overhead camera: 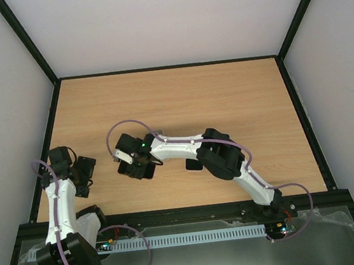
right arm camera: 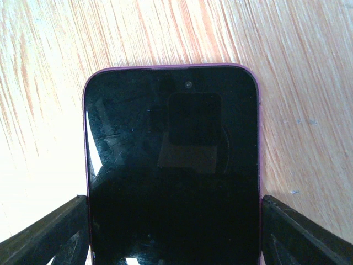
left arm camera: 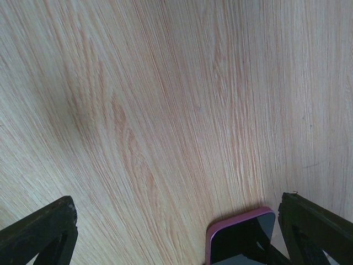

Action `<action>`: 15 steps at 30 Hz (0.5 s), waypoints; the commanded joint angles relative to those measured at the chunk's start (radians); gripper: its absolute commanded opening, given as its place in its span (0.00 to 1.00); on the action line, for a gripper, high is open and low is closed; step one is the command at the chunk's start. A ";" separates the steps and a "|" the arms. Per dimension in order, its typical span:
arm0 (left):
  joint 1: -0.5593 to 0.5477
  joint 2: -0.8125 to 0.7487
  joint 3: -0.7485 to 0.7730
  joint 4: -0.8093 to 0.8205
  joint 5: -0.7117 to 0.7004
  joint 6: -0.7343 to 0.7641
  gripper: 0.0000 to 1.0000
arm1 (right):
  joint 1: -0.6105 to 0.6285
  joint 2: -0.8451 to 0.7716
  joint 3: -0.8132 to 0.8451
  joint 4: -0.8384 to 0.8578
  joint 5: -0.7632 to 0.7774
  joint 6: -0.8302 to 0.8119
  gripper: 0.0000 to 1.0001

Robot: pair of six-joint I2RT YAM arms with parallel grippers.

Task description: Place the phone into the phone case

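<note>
The phone [right arm camera: 171, 154], a black screen with a purple rim, lies flat on the wooden table [overhead camera: 224, 101]. My right gripper [right arm camera: 174, 232] straddles it, one finger pressed on each long edge, shut on the phone. From above, that gripper [overhead camera: 137, 166] covers most of the phone. A black flat object [overhead camera: 193, 165], probably the phone case, pokes out from under the right forearm. One corner of the phone [left arm camera: 242, 237] shows in the left wrist view. My left gripper [left arm camera: 176, 243] hangs open over bare wood at the table's left side [overhead camera: 83, 175], holding nothing.
A black frame rail [overhead camera: 173, 213] runs along the near edge, with more rails at the left and right sides. White walls close in the back. The right arm [overhead camera: 218, 156] stretches across the near middle of the table.
</note>
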 commanded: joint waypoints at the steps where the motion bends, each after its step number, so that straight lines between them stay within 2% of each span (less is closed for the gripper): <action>1: 0.009 -0.010 0.016 -0.034 0.006 -0.004 0.99 | -0.006 0.028 -0.056 -0.073 0.044 0.015 0.73; 8: 0.009 -0.010 0.016 -0.033 0.006 -0.003 0.99 | -0.006 -0.067 -0.098 0.003 0.032 0.097 0.65; 15: 0.009 -0.008 0.009 -0.031 0.006 0.002 0.99 | -0.007 -0.135 -0.103 0.045 0.028 0.234 0.65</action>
